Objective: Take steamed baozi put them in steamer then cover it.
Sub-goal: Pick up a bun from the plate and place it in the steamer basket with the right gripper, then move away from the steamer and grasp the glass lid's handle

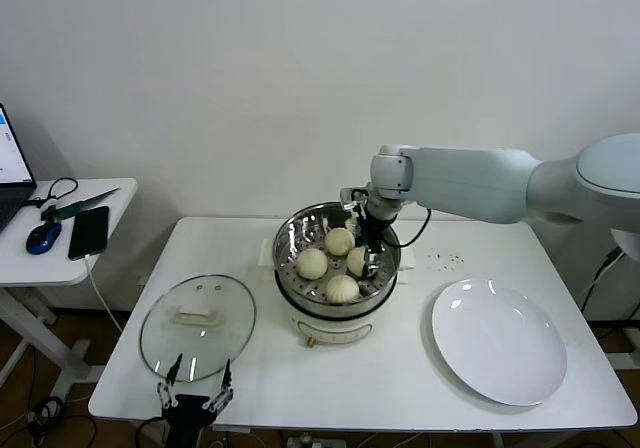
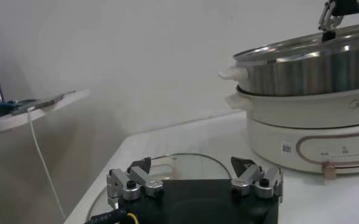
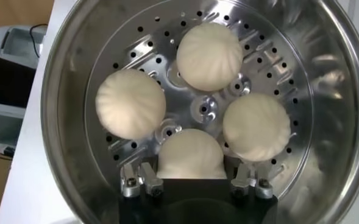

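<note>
Four cream-white baozi lie on the perforated tray of the steel steamer point(image 1: 286, 236) at the table's middle: point(image 1: 340, 240), point(image 1: 312, 263), point(image 1: 342, 288), point(image 1: 357, 260). My right gripper point(image 1: 370, 255) reaches down into the pot. In the right wrist view its fingers point(image 3: 144, 178) stand open on either side of one baozi point(image 3: 191, 152), which rests on the tray. The glass cover point(image 1: 198, 326) lies flat on the table left of the steamer. My left gripper point(image 1: 197, 376) is open and empty, well above the table over the cover's near edge point(image 2: 179, 159).
A flat white plate point(image 1: 498, 340) lies on the table at the right, empty. A side table point(image 1: 60, 238) at the far left holds a phone, a mouse and a laptop. The steamer's cream base point(image 2: 301, 122) stands to one side of my left gripper.
</note>
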Available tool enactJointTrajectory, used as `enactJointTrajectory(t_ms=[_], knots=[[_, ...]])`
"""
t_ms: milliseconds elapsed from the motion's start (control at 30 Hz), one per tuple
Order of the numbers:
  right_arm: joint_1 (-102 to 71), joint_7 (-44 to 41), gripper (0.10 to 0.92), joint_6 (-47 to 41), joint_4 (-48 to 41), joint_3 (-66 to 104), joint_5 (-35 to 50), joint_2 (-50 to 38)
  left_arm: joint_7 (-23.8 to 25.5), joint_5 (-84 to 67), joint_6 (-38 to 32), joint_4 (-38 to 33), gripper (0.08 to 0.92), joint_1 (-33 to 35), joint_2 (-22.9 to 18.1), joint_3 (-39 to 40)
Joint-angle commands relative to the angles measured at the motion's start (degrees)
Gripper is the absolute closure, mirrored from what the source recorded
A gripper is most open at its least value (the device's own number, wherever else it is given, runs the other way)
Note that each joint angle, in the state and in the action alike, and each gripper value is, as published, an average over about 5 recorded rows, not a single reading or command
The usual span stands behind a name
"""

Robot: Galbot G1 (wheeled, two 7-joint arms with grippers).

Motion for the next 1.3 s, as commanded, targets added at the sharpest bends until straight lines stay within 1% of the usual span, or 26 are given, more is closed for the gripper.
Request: enactJointTrajectory(t_ms=[33,133,200,433,533,600,633,767,1000,1133,1300], knots=[[-0.77,0.00,0.284,-0.18,-0.21,0.36,-1.90,0.19,0.02,0.18,0.31,0.12,0.177,-0.47,-0.05,0.12],[-0.16,-0.42,0.223,-0.26,0.59,0.89,-3.16,-0.93,0.02,0.22,0.27,0.06,0.177,-0.33,0.01,0.09],[0.38,-0.62,0.208,-0.35,1.24,1.49,-3.45,-2.11,0.03,0.21,0.22,0.02,0.177,-0.17,0.05,0.03],[3.63,-2.47,0.202,0.78,3.30,4.79,-2.09,-7.16,0.03,0.27,0.19,-0.21,0.177,0.12,0.08,0.06],[5.13,-2.61,0.203,2.33,4.61,6.39,-0.26,-10.15,0.03,0.33,0.19,-0.30,0.177,0.21,0.09,0.04],[5.80,-1.12,0.203,4.73,5.07,7.37,1.14,-12.16,0.03,0.34,0.19,-0.36,0.177,0.26,0.09,-0.05],[5.89,0.24,0.203,6.11,5.24,7.80,2.06,-13.21,0.03,0.30,0.20,-0.39,0.177,0.23,0.09,-0.16],[5.15,10.14,0.203,12.99,8.12,8.87,5.52,-18.71,-0.10,-0.26,0.63,-0.74,0.177,-0.37,-0.05,-1.05],[-3.15,25.49,0.203,22.55,15.08,16.88,6.85,-30.04,-0.19,-0.24,1.34,-1.89,0.177,-0.36,-0.01,-2.03],[-10.89,32.48,0.203,26.01,18.78,24.11,6.74,-35.54,-0.21,-0.29,1.57,-2.26,0.177,-0.41,-0.03,-2.82],[-23.76,37.78,0.203,27.10,21.97,38.07,5.36,-40.19,-0.28,-0.15,1.87,-2.99,0.177,-0.56,0.00,-3.31]])
